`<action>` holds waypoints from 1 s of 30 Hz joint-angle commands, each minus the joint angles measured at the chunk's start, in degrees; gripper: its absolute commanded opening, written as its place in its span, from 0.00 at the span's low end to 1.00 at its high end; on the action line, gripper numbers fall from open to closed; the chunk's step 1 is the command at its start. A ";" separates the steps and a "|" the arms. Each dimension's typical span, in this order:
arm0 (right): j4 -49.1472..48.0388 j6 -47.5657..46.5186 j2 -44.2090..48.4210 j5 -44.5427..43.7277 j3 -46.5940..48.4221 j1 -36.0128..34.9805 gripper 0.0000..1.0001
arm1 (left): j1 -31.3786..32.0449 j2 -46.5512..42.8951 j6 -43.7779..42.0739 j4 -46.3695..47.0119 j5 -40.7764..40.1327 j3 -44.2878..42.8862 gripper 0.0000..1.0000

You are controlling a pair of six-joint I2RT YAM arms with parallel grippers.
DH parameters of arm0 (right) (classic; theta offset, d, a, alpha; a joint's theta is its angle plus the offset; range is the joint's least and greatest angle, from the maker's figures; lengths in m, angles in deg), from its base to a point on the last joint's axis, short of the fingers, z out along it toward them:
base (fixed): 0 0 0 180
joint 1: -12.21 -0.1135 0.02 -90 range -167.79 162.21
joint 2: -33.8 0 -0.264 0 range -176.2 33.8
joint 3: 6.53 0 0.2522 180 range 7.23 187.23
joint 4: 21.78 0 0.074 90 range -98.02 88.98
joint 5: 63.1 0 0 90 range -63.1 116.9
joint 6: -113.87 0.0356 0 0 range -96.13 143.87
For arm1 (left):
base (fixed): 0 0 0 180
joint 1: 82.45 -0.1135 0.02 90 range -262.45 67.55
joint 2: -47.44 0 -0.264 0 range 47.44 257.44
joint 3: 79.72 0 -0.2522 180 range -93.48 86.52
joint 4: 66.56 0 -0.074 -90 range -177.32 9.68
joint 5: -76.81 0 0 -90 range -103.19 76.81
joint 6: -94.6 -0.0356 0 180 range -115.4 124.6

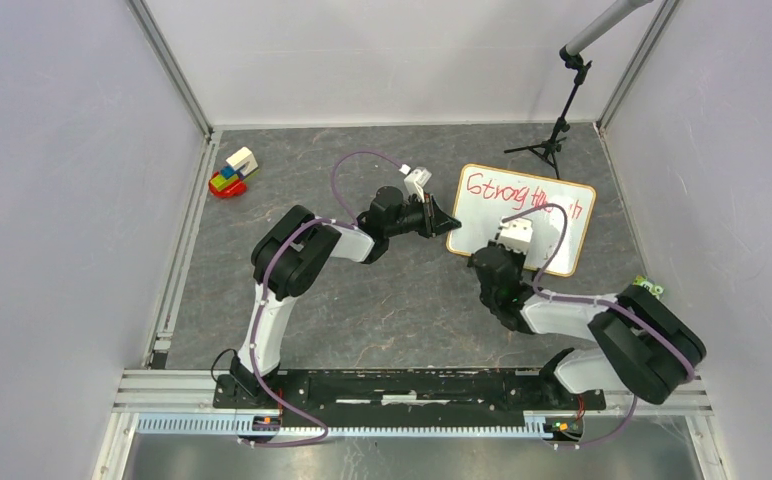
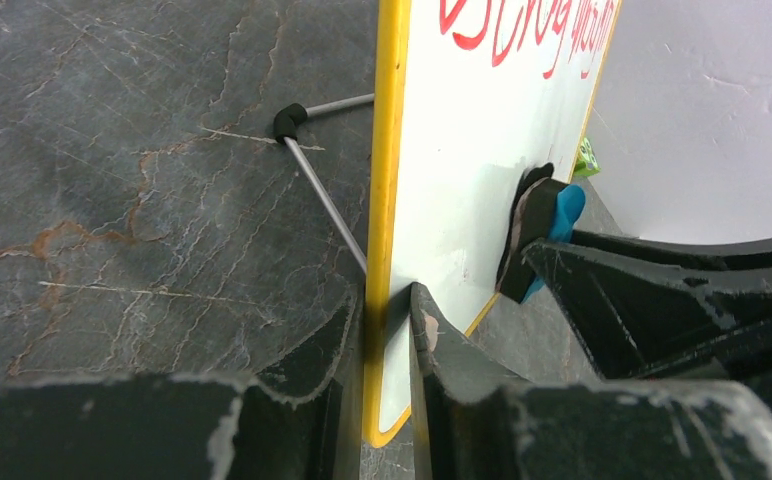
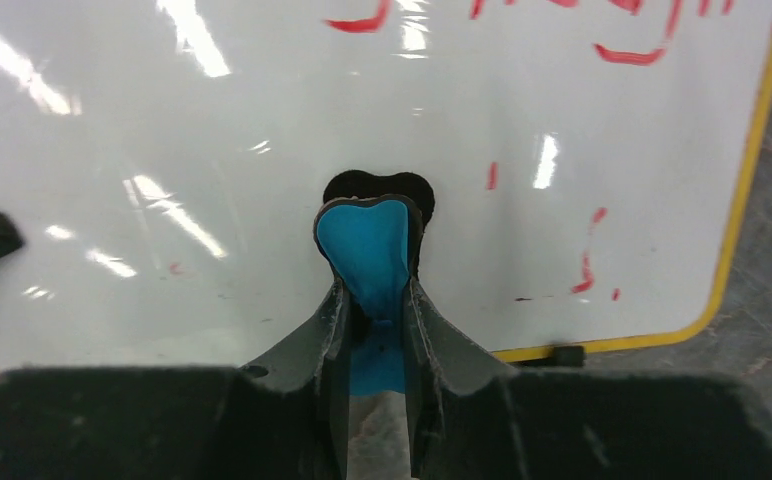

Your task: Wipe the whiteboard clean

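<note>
reaches right with the left arm, elbow bent, and clamps the left pincer [image 2: 387, 310] on the whiteboard [image 1: 477, 220] edge; folds the right arm inward and presses a blue eraser [image 3: 367, 245], pinched tight in the right pincer [image 3: 374, 290], against the board's face, far right on the counter [image 1: 402, 300].

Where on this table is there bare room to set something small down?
The table is bare in the near middle between the two arms, and along the far wall between the toy blocks and the tripod. Crowded: around the whiteboard, where the left tool and right tool work.
</note>
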 commanded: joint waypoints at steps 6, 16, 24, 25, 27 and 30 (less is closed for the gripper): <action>-2.86 2.21 -2.23 -4.29 3.40 -1.52 0.00 | -0.26 -2.24 -3.07 -1.33 -2.79 0.91 0.02; 5.98 9.07 5.75 -3.10 -4.72 10.99 0.00 | -0.36 -3.03 -3.34 -1.31 -2.75 1.76 0.02; -1.81 1.52 1.29 3.24 0.07 4.27 0.00 | -0.33 -2.86 -3.73 -1.90 -2.73 1.37 0.02; -2.98 0.40 0.22 3.51 1.23 2.73 0.00 | -0.35 -2.85 -3.84 -2.01 -2.77 1.36 0.02; -4.34 -0.71 -1.38 4.30 3.48 0.19 0.00 | -0.32 -2.77 -3.88 -2.22 -2.66 1.16 0.02; -4.37 -0.19 -2.17 4.92 5.64 -0.03 0.00 | -0.30 -2.59 -3.80 -2.34 -2.48 1.02 0.02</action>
